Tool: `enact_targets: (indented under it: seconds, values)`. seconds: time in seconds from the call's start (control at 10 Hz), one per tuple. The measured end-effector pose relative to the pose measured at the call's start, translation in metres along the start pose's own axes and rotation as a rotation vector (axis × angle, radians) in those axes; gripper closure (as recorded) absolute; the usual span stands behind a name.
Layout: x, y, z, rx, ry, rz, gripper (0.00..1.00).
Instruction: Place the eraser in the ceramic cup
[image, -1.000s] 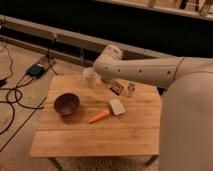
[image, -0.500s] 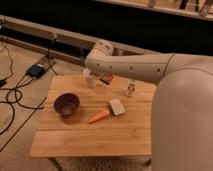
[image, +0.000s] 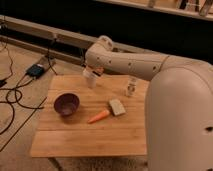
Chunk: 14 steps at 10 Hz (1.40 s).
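Note:
The white ceramic cup (image: 90, 81) stands upright near the back edge of the wooden table (image: 80, 137), left of the middle. My gripper (image: 94, 71) hangs at the end of the white arm, well above the cup's mouth. A small orange-tan patch shows at the gripper's tip; I cannot tell whether it is the eraser. No eraser lies anywhere on the table.
A purple bowl (image: 66, 103) sits at the table's left. An orange carrot (image: 98, 116) and a pale beige block (image: 117, 106) lie mid-table. A tiny clear jar (image: 131, 87) stands at the back right. Cables and a black box (image: 36, 70) lie on the floor left.
My arm has moved a short way left, carrying the gripper from just right of the cup to above it. The things on the table have not moved.

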Motion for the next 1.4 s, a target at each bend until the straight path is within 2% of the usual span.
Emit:
enact_targets:
  seconds: [0.1, 0.4, 0.6, 1.4]
  values:
    - [-0.007, -0.006, 0.007, -0.012, -0.05, 0.001, 1.0]
    - [-0.016, -0.001, 0.005, -0.057, -0.109, -0.011, 1.0]
    - [-0.018, 0.002, 0.002, -0.07, -0.118, -0.02, 1.0]
    - [-0.018, 0.0, 0.0, -0.066, -0.12, -0.019, 1.0]
